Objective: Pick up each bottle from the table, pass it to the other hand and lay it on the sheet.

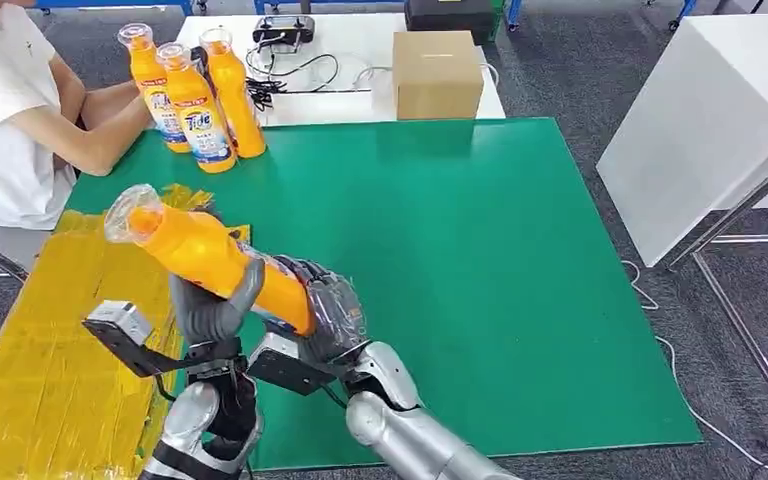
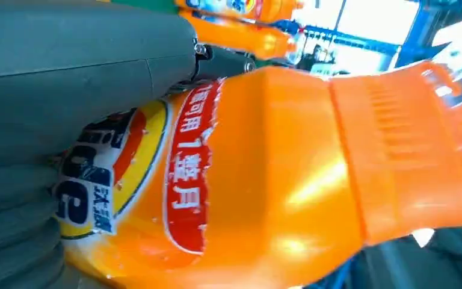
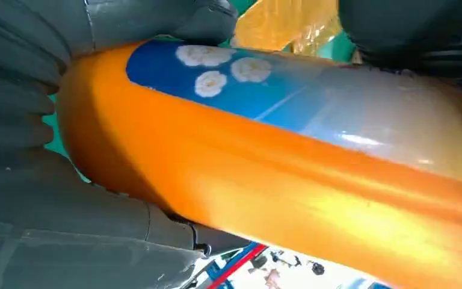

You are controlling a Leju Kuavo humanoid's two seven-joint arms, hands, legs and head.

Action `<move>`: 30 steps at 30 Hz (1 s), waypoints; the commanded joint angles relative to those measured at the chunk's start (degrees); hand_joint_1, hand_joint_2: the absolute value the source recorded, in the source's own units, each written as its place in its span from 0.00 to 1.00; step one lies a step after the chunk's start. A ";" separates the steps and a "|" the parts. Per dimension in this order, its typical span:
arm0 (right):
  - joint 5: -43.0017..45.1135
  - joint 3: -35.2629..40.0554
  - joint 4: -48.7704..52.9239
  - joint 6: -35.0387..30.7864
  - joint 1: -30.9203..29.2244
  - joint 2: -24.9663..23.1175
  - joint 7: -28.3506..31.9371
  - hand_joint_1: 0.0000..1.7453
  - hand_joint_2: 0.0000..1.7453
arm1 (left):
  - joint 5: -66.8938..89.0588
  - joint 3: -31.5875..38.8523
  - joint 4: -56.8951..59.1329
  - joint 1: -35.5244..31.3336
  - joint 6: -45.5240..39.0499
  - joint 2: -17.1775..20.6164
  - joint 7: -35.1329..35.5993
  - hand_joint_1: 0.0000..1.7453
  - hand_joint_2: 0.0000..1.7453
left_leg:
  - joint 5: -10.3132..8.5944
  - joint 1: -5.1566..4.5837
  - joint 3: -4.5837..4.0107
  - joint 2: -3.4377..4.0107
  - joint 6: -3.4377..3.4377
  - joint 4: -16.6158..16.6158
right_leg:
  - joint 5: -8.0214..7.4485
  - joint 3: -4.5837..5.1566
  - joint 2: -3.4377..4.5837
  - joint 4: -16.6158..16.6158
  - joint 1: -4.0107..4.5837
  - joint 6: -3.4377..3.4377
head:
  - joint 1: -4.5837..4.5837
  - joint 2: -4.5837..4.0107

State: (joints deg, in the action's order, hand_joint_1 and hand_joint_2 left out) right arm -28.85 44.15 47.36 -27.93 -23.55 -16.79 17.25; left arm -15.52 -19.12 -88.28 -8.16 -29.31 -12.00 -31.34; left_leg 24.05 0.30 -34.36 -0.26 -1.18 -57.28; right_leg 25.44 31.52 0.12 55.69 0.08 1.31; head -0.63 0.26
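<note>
An orange detergent bottle [image 1: 200, 252] is held tilted in the air above the near left part of the green mat [image 1: 480, 260], its clear-wrapped cap pointing up and left. My left hand [image 1: 215, 308] wraps around its middle, thumb over the top. My right hand [image 1: 328, 318] grips its base end. The left wrist view shows the bottle [image 2: 277, 180] close up, label and ribbed cap, against my left hand [image 2: 66, 90]. In the right wrist view the bottle [image 3: 289, 186] lies in my right hand [image 3: 42, 205]. The yellow sheet [image 1: 40, 350] lies at the left, below the cap end.
Three more orange bottles [image 1: 200, 100] stand at the mat's far left corner, and a person [image 1: 10, 110] in white seated at the left touches them. A cardboard box [image 1: 437, 73] and cables sit on the white table behind. A white cabinet [image 1: 700, 120] stands at the right.
</note>
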 commanded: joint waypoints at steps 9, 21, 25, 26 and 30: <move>-0.12 0.83 -1.68 -0.97 3.17 2.95 2.65 1.00 1.00 | -9.01 5.26 3.16 -6.66 10.43 1.69 7.05 1.00 1.00 | 0.00 0.02 0.14 -0.11 0.02 0.07 | 0.03 -0.22 -0.16 -0.11 0.02 0.02 | 0.00 0.00; 2.71 -5.84 12.01 -3.91 8.39 5.58 5.65 0.00 1.00 | -10.68 5.56 7.19 -6.55 20.27 4.62 10.67 1.00 1.00 | 0.01 0.00 0.16 -0.10 0.01 0.08 | 0.03 -0.23 -0.14 -0.10 -0.06 0.04 | 0.00 0.00; 3.74 -7.85 20.33 -2.02 11.26 7.75 4.96 0.00 1.00 | -4.21 6.03 6.74 -6.95 17.55 6.01 7.68 1.00 1.00 | 0.04 -0.02 0.13 -0.12 0.00 0.05 | 0.06 -0.23 -0.15 -0.07 -0.07 0.05 | -0.02 0.00; 3.74 -7.85 20.33 -2.02 11.26 7.75 4.96 0.00 1.00 | -4.21 6.03 6.74 -6.95 17.55 6.01 7.68 1.00 1.00 | 0.02 -0.04 0.07 -0.06 0.00 0.06 | 0.04 -0.13 -0.09 -0.04 -0.09 0.04 | 0.00 0.00; 7.86 -12.64 32.01 0.52 16.29 10.81 6.91 0.00 1.00 | 23.92 2.75 7.65 -8.47 6.91 12.51 5.77 1.00 1.00 | -0.01 -0.03 0.03 -0.16 0.02 0.04 | 0.04 -0.12 -0.18 -0.04 -0.08 0.03 | 0.00 0.00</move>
State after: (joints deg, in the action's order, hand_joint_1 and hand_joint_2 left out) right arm -25.07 38.10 62.21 -30.40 -13.29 -12.37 22.62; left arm -18.64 -13.84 -85.31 -12.18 -12.24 -8.02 -24.07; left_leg 24.05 0.27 -34.41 -0.26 -1.18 -57.29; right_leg 25.43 31.53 0.12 55.70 0.01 1.32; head -0.63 0.26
